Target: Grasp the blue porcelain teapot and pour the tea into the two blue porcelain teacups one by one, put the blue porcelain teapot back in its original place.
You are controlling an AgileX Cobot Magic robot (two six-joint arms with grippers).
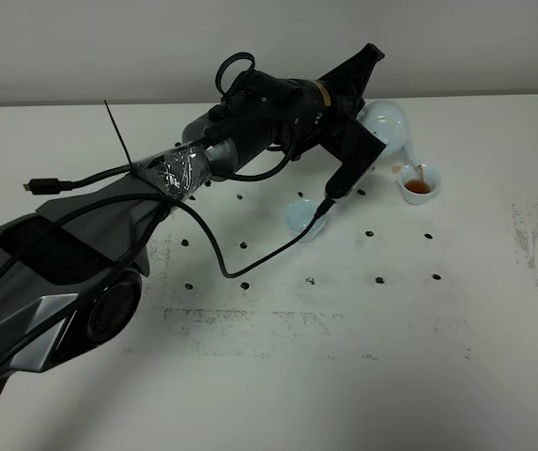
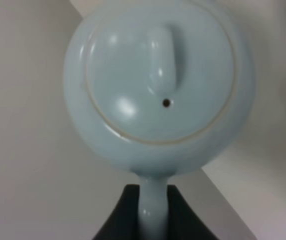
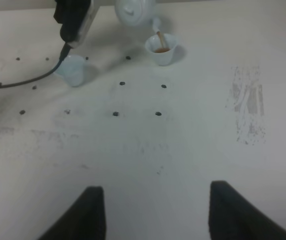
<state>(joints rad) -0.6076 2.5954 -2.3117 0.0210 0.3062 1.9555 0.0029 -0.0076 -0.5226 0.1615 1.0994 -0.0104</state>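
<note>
White table (image 1: 494, 376) (dotted with small black marks (image 1: 378, 279)), scuffed grey patches (image 1: 536, 249), plain wall (image 1: 109, 47) behind, perhaps off-white

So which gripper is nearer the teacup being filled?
Left. The left gripper holds the teapot just beside that teacup; the right gripper hangs open, far off across the table.

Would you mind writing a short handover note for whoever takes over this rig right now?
Left gripper: shut on the teapot, which is tilted, with tea streaming into the first teacup.
Right gripper: fingers open, holding nothing, above the table.
Second teacup: stands apart from the first and looks empty.
Done: grasp; first pour under way.
Left: finish this pour, fill the second teacup, put the teapot back.
</note>
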